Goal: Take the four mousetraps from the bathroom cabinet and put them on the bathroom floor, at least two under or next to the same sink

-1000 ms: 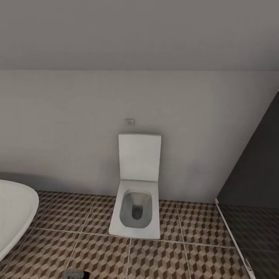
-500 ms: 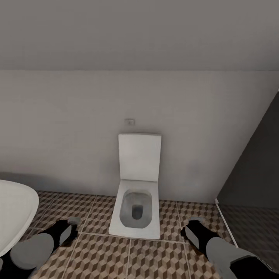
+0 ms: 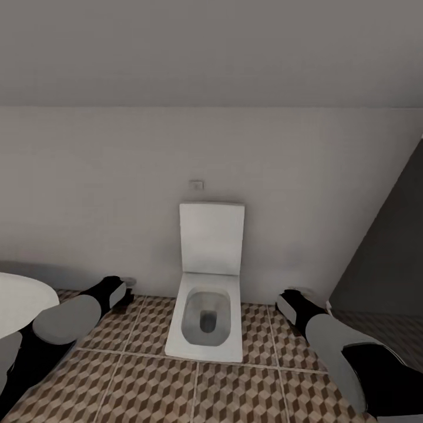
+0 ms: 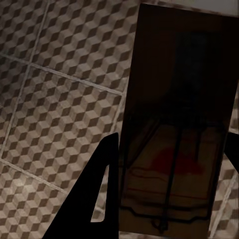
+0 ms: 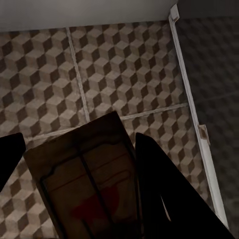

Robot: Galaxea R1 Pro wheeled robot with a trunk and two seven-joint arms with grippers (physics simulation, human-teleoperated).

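Mousetraps (image 4: pixel 174 149) (image 5: pixel 84 174) sit clamped in both end effectors (image 3: pixel 120 288) (image 3: pixel 291 299) flanking the toilet (image 3: pixel 205 317); carry them level toward the sink, lowering flat onto bathroom floor (image 3: pixel 147 388).

Brown, beige and white cube-pattern bathroom floor (image 3: pixel 235 393) with pale grout, white square toilet (image 3: pixel 207 317) at centre — grey bowl inside, plain grey wall (image 3: pixel 117 176) behind the toilet, dark brown mousetrap (image 4: pixel 177 129) with red patch — another mousetrap (image 5: pixel 89 184) likewise, black fingers (image 5: pixel 169 194).

White toilet (image 3: pixel 205 317) between 2 raised arms
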